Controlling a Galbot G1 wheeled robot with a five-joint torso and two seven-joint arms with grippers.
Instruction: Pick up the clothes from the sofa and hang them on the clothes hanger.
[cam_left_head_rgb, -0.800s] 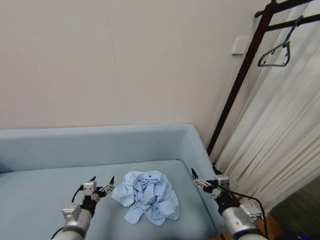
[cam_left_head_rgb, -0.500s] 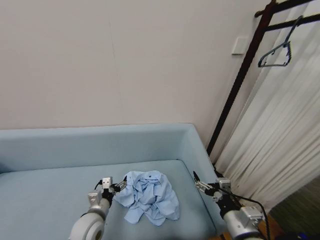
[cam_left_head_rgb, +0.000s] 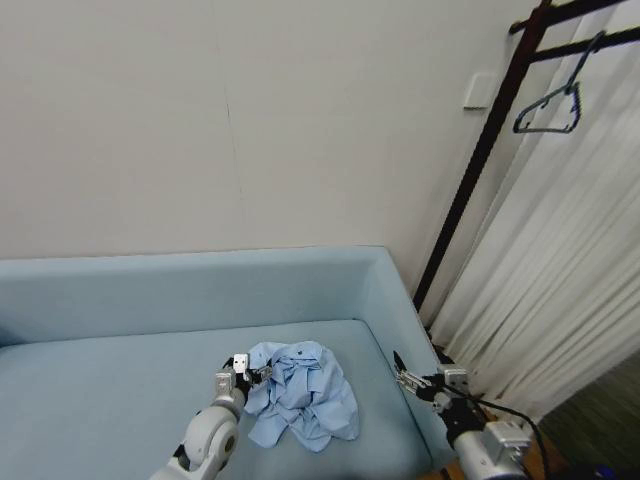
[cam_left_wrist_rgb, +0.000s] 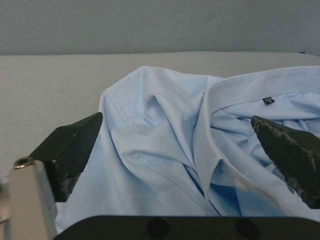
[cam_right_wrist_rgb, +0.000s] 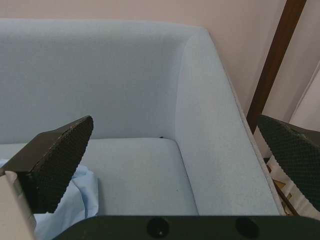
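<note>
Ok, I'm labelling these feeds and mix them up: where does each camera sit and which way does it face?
Head view: on the robot's head, looking forward and down at the sofa, blue shirt and hanger; both arms show, left gripper at the shirt, right gripper beside the armrest.
Left wrist view: on the left wrist, facing the shirt close up between its open fingers.
Right wrist view: on the right wrist, facing the sofa's corner and rack pole past its open fingers.
Shared: all three show shirt and sofa.
</note>
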